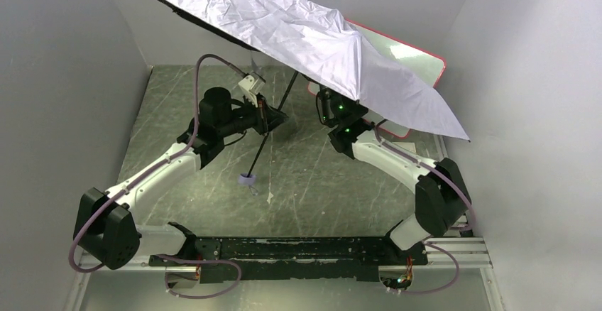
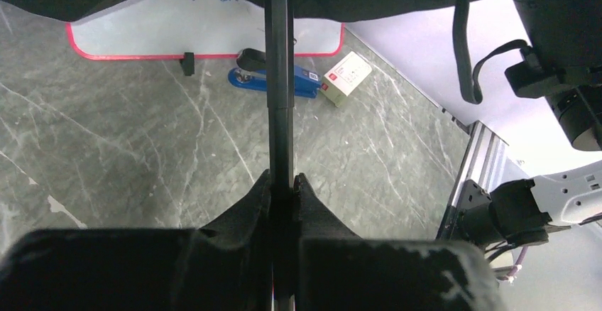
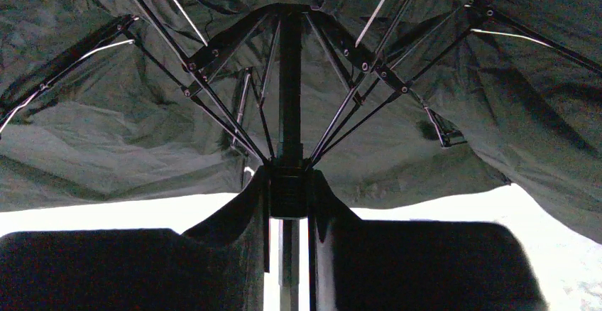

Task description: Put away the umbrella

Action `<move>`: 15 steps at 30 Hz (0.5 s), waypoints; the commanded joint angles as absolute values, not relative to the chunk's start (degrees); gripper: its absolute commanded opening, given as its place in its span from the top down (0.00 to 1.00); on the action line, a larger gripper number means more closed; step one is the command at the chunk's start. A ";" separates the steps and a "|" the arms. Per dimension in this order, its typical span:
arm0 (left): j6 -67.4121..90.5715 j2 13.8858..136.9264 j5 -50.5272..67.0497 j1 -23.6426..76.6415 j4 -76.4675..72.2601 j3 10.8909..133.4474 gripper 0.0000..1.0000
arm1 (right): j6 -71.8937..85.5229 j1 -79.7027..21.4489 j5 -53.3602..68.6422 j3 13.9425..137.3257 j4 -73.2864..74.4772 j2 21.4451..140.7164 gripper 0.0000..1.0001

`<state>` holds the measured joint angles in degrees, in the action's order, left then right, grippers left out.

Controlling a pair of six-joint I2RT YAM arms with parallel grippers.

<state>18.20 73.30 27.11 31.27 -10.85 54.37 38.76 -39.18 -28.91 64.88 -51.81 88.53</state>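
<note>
Open tilted umbrella (image 1: pixel 312 41) (handle perhaps grounded)

1 umbrella (image 1: pixel 319 48), 1 whiteboard (image 2: pixel 213 34), 1 stapler (image 2: pixel 307 84), 1 box (image 2: pixel 346 77), 2 claws (image 2: pixel 282 177) (image 3: pixel 289 176)

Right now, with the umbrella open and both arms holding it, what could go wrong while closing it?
1. The left fingers pinch only the thin black shaft of the pale lavender-white fabric umbrella; it may slip or twist.
2. The right fingers clamp the black runner among the ribs; folding fabric could get caught.
3. The umbrella overhangs the red-framed whiteboard, blue stapler and small white box; it may sweep them.
</note>
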 commanded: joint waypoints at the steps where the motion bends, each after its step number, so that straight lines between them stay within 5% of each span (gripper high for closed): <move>1: 16.21 73.22 29.69 31.99 -11.93 55.74 0.95 | 40.57 -40.61 -27.09 60.55 -47.51 83.90 1.00; 9: 16.58 72.81 28.05 32.03 -10.97 55.87 0.95 | 49.87 -52.00 -28.35 43.57 -45.94 83.21 1.00; 15: 16.50 72.75 27.87 32.16 -10.75 55.99 0.95 | 49.65 -52.98 -30.97 42.11 -45.36 82.35 1.00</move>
<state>17.21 73.71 29.19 32.42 1.93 52.66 47.59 -48.56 -36.80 42.83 -51.07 82.02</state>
